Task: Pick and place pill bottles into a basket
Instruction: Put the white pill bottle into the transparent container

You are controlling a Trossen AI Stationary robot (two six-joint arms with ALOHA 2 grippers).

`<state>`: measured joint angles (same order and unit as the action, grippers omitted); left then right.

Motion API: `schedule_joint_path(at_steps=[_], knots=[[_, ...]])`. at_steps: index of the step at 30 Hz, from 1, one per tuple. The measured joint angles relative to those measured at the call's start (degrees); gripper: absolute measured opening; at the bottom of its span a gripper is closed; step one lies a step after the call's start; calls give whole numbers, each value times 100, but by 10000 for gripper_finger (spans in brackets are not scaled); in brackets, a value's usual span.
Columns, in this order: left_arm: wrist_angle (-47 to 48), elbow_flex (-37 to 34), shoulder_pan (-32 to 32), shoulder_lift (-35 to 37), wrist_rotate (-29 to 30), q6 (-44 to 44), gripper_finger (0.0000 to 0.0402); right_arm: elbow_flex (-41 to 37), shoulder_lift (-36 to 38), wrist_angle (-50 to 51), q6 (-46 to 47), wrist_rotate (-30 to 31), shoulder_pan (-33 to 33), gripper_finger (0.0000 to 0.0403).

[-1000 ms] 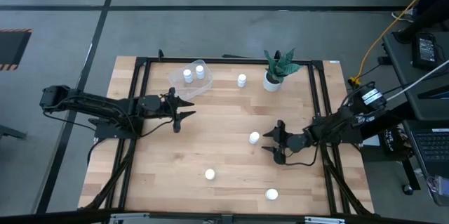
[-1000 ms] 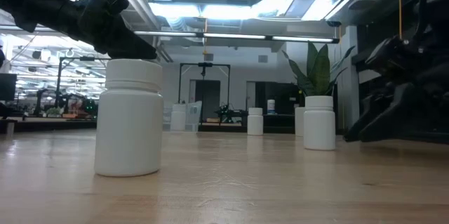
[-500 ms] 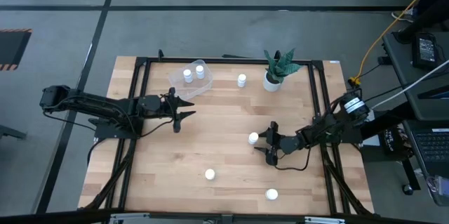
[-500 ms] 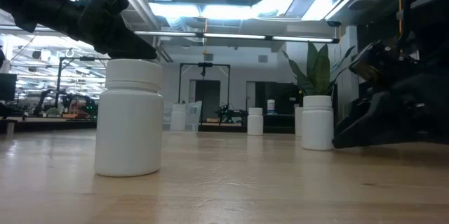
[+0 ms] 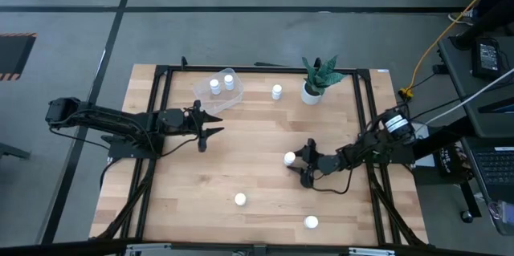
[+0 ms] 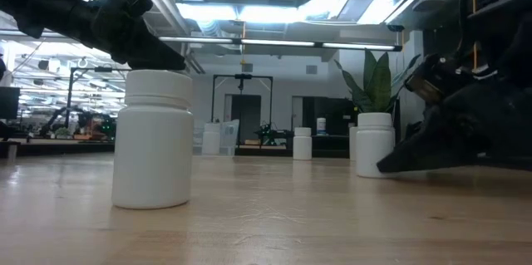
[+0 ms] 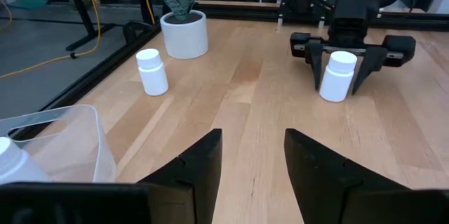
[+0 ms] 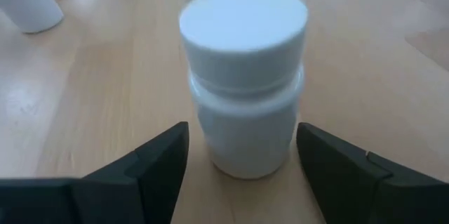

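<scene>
Since a second earlier, the right gripper [image 5: 299, 165] had slid left to the small white capped pill bottle [image 5: 290, 158] at centre frame, its open fingers [image 8: 151, 164] flanking it without touching. Two bottles stood in the clear plastic basket [image 5: 218, 91] at upper left, beside the left gripper [image 5: 210, 125], open.

Even, bright overhead light across wooden table [image 5: 257, 160] in high view; shadows faint. Low view: ceiling lights [image 6: 274, 12] glare white, arms reduced to dark silhouettes, nearest bottle [image 6: 154, 140] slightly soft. Right wrist view: close bottle [image 8: 243, 76] blurred, soft sheen on wood. Left wrist view sharp, evenly lit.
</scene>
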<state>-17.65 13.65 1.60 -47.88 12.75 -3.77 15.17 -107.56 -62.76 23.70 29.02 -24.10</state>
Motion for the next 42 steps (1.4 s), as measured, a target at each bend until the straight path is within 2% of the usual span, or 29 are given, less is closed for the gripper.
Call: schedule_joint_path(at_steps=[8,24,35,42], knots=[[3,0,1,-1,0,0,149,349,-349,-46,-297,34,88,267],[122,0,-1,-2,0,0,148,92,-320,-436,-170,-28,101,264],[122,0,-1,-2,0,0,149,116,-320,-481,-174,-39,186,224],[120,0,-1,-2,0,2,147,123,-320,-517,-269,-62,186,170]])
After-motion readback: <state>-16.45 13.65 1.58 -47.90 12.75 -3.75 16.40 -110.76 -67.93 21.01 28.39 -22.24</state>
